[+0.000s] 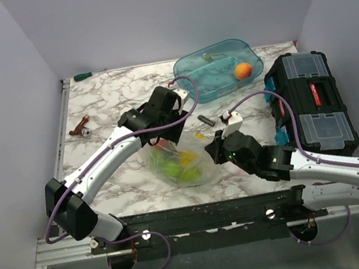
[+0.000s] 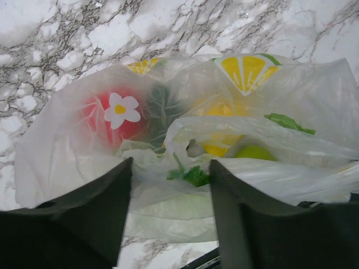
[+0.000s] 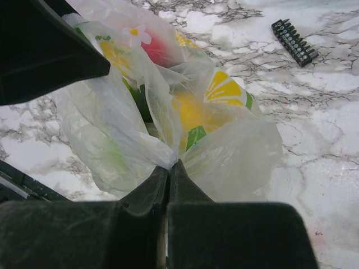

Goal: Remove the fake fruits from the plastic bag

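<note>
On the marble worktop (image 1: 101, 95), near the middle, lies the plastic bag (image 1: 199, 169) with lemon slices printed on it. Most of the fake fruits (image 1: 171, 165) that I can see are inside it: a red one (image 2: 101, 120), a yellow one (image 2: 221, 112), a light green one (image 2: 255, 152) and something dark green (image 2: 162, 106) between them. None lies out on the worktop. So I think the job has hardly begun. The bag has to be opened and every fruit has to come out.

The right hand (image 3: 169, 165) reaches in low from the right side. Its two fingers are pressed tight together, and a fold of the bag is pinched between them. The bag bulges out on both sides of the pinch.

The left arm (image 1: 111, 155) bends over the worktop from the left, and the left hand (image 2: 171, 168) points down at the bag from above. Its fingers (image 2: 106, 196) are apart, with crumpled plastic showing in the gap. I can't see them squeezing anything, so I would say this hand holds nothing.

Behind the bag sits a blue tub (image 1: 202, 83) with an orange ball (image 1: 243, 70) in it. That ball is a fake fruit too, and part of the job.
</note>
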You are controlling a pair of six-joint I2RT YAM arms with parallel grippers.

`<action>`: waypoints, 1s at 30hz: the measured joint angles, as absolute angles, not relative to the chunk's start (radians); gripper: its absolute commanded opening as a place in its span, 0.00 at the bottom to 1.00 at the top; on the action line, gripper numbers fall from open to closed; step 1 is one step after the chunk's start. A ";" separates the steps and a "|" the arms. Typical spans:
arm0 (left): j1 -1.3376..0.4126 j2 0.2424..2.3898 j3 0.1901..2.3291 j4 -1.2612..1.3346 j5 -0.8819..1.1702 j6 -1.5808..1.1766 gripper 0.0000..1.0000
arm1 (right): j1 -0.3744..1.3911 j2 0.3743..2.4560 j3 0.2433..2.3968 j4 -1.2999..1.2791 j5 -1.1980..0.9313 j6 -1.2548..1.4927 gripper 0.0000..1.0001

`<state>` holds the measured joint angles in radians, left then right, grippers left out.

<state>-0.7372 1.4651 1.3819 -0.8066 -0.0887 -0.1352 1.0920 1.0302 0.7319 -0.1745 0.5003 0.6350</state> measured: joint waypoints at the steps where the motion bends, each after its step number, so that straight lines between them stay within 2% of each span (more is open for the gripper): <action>1: -0.737 1.467 1.382 -0.805 -0.089 -0.134 0.36 | 1.092 1.035 0.732 -0.175 0.500 0.635 0.01; 5: -0.733 1.466 1.370 -0.784 -0.096 -0.123 0.14 | 1.092 1.051 0.736 -0.181 0.501 0.636 0.01; 6: -0.731 1.460 1.360 -0.772 -0.102 -0.121 0.03 | 1.092 1.053 0.738 -0.182 0.501 0.639 0.01; 7: -0.726 1.450 1.344 -0.758 -0.112 -0.118 0.00 | 1.092 1.053 0.739 -0.182 0.502 0.641 0.01; 21: -0.653 1.163 1.173 -0.610 -0.384 -0.153 0.00 | 1.092 1.039 0.700 -0.225 0.611 0.844 0.01; 27: -0.606 1.085 1.119 -0.580 -0.366 -0.186 0.00 | 1.092 0.867 0.570 -0.158 0.640 0.929 0.25; 30: -0.580 1.066 1.116 -0.563 -0.335 -0.192 0.00 | 1.092 0.852 0.547 -0.150 0.636 0.908 0.32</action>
<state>-0.5797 1.0664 1.1164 -0.5632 -0.3347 -0.1917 1.0920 0.8516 0.5468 -0.1505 0.6365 0.9077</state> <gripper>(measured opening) 0.010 0.257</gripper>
